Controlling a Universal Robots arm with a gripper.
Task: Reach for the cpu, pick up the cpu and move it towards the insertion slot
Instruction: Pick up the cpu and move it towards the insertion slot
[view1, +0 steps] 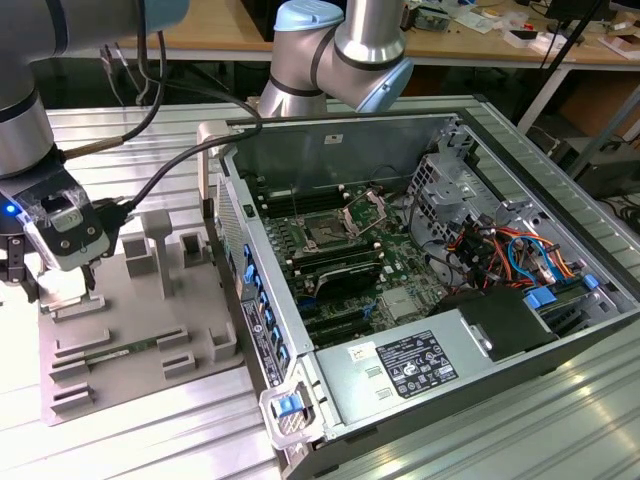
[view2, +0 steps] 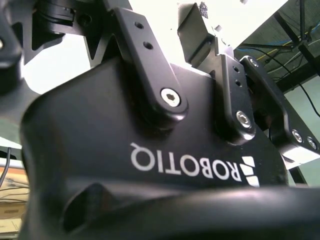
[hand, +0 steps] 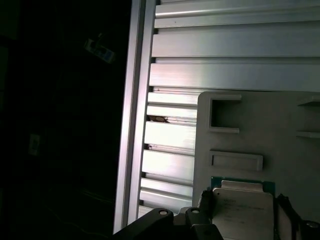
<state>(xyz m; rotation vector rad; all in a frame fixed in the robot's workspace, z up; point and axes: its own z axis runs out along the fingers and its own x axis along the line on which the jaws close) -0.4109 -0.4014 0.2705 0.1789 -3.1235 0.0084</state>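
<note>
- cpu (hand: 243, 212): square, lying flat, metal top up, sides parallel to the grey tray's (view1: 150, 330) edges.
- gripper (view1: 62, 290): over the cpu; jaws flank it, grip cannot be told.

Arm (view1: 22, 110) at exterior view's left, wrist (view1: 40, 195) vertical, pincer (view1: 58, 290) pointing straight down.

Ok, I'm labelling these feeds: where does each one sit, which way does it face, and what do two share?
Exterior view: off the arm, looking down on the grey fixture, the open computer case and the insertion slot; the arm and, at the exterior view's left, the gripper show.
First wrist view: on the wrist, facing past the gripper to the cpu at the fixture.
Second wrist view: on the wrist, facing the gripper's black body close up.
Shared: exterior and first wrist views both show the fixture.
</note>
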